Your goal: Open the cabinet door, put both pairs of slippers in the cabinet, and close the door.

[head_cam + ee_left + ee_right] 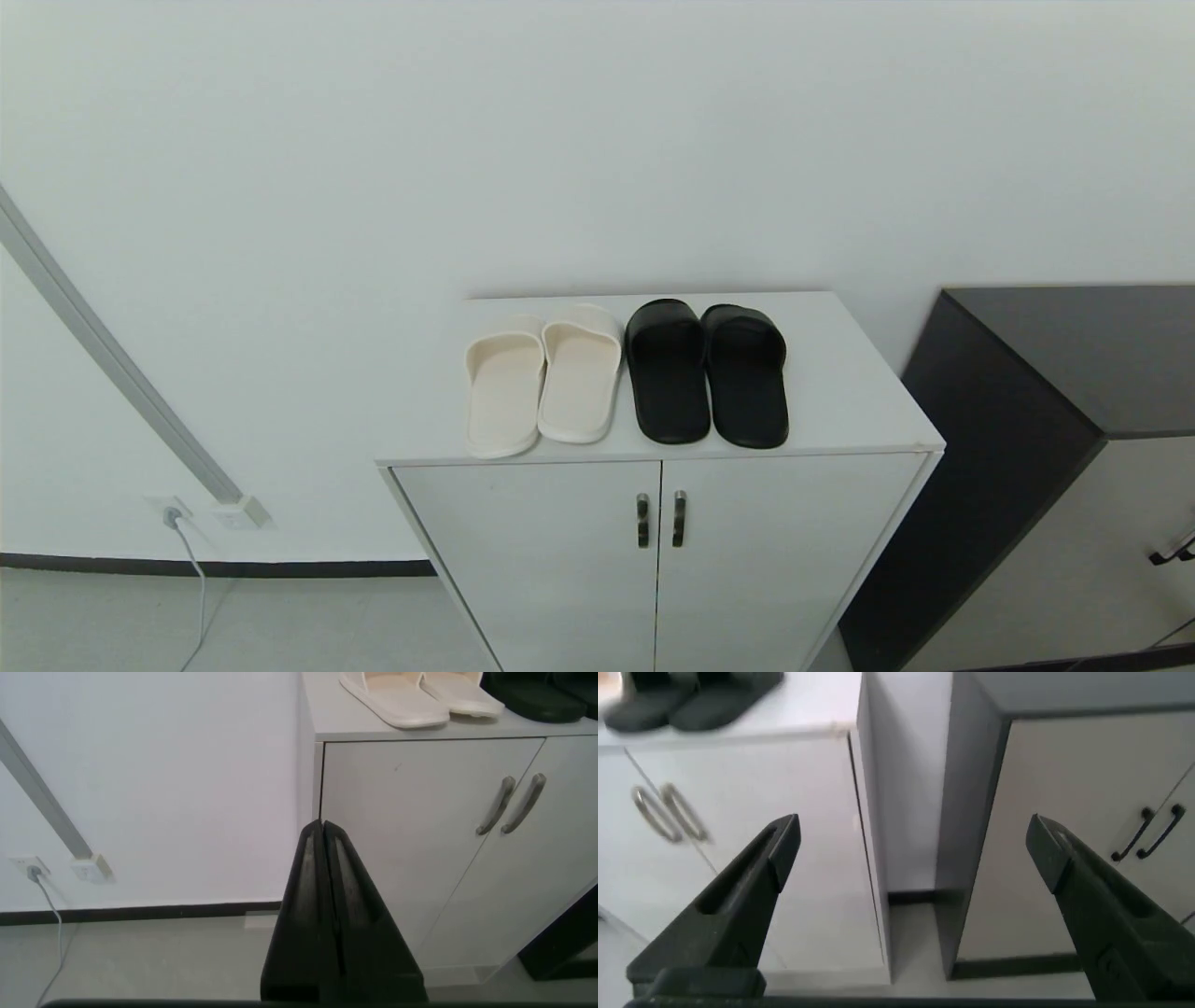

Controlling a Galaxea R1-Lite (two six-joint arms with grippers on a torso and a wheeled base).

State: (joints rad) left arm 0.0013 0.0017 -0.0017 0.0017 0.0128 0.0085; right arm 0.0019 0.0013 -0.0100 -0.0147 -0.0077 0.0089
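A white two-door cabinet (pixel 803 541) stands against the wall with both doors shut and two metal handles (pixel 659 519) at the middle seam. On its top lie a cream pair of slippers (pixel 543 381) and, to their right, a black pair of slippers (pixel 707 371), toes toward the wall. My left gripper (pixel 323 827) is shut, low in front of the cabinet's left door (pixel 411 831). My right gripper (pixel 915 831) is open with nothing between its fingers, low in front of the gap between the white cabinet (pixel 757 840) and a dark one.
A dark cabinet (pixel 1055 439) with a grey door and black handles (pixel 1150 833) stands close to the right of the white one. On the left wall run a slanted grey conduit (pixel 103 350) and a socket with a cable (pixel 177 518) near the floor.
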